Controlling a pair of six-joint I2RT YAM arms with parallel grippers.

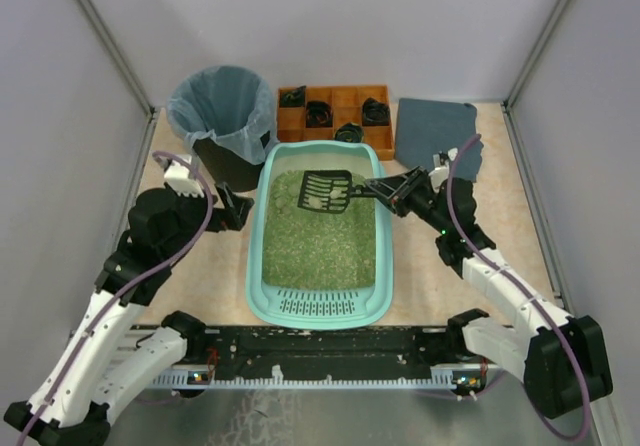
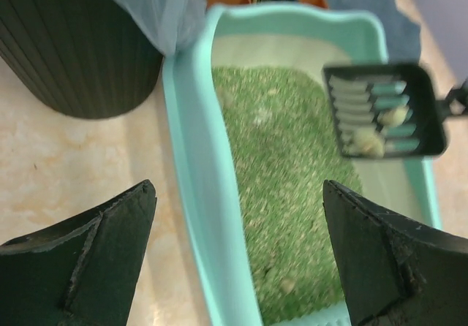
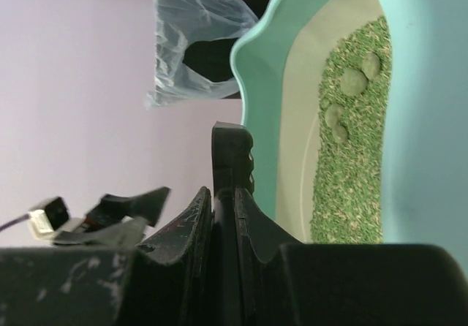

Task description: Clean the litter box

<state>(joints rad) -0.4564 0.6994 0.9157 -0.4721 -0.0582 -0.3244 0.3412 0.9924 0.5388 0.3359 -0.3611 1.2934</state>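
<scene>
- Right gripper (image 1: pixel 392 190) is clamped tight on the scoop (image 1: pixel 327 192) handle, holding it over the litter box (image 1: pixel 262 266) with pale clumps (image 2: pixel 365 142) aboard.
- Left gripper (image 1: pixel 240 209) is spread wide and empty, beside the box's left wall.
- Box sits mid-table between the arms, with the bagged bin (image 1: pixel 222 116) behind-left.
- Nothing dumped yet, and lumps (image 3: pixel 353 82) lie in the litter: partway, I'd say.

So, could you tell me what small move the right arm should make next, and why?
Probably lift the scoop slightly and carry it left toward the lined bin: the right tool is shut on its handle, pale clumps sit in it, and it hangs over the litter box.
</scene>
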